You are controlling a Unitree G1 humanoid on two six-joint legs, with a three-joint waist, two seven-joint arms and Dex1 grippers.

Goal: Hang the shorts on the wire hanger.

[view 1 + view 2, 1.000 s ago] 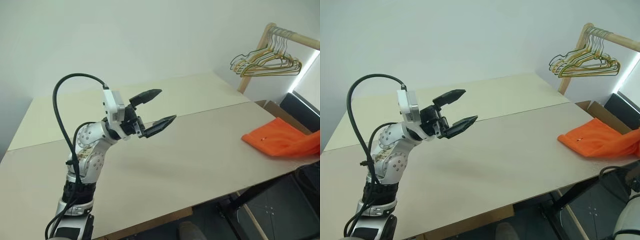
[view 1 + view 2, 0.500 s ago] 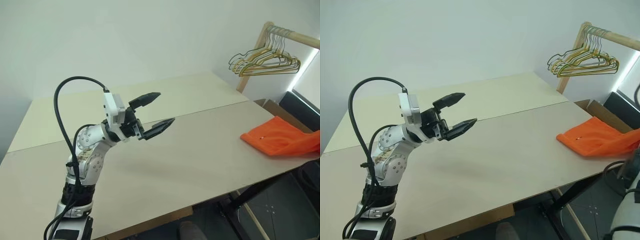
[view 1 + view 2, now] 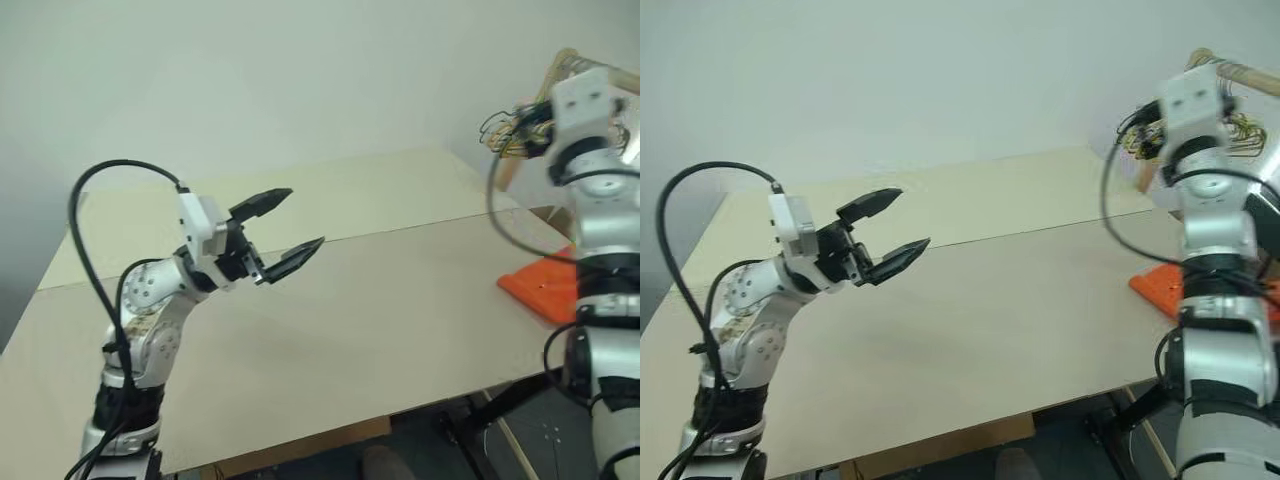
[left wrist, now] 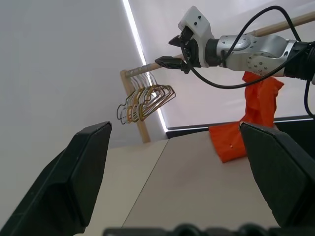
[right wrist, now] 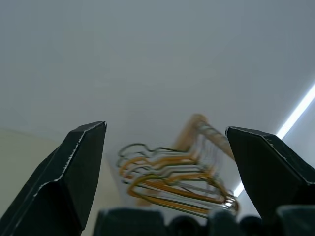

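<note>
Left gripper (image 3: pixel 283 228) is held above the left part of the table (image 3: pixel 380 300), fingers spread wide with nothing between them, tips pointing right and slightly upward. Right gripper (image 4: pixel 171 50) is raised high at the right side of the scene, near the bunched hangers (image 5: pixel 172 182) on the wooden rack (image 4: pixel 134 98); its fingers are released as well, standing far apart in the right wrist view with the yellow and green hanger bundle showing between them, well beyond the tips and not touched. Nothing is gripped by either one. The shorts (image 4: pixel 231 142), bright orange, lie at the far right edge of the table, partly on the top and partly rising above it; in the head views the right arm covers most of them, leaving an orange corner visible at the table edge. The shorts are well apart from the left gripper and below the right gripper, untouched by both. The single grey-green wire hanger cannot be picked out from the bundle on the rack.
</note>
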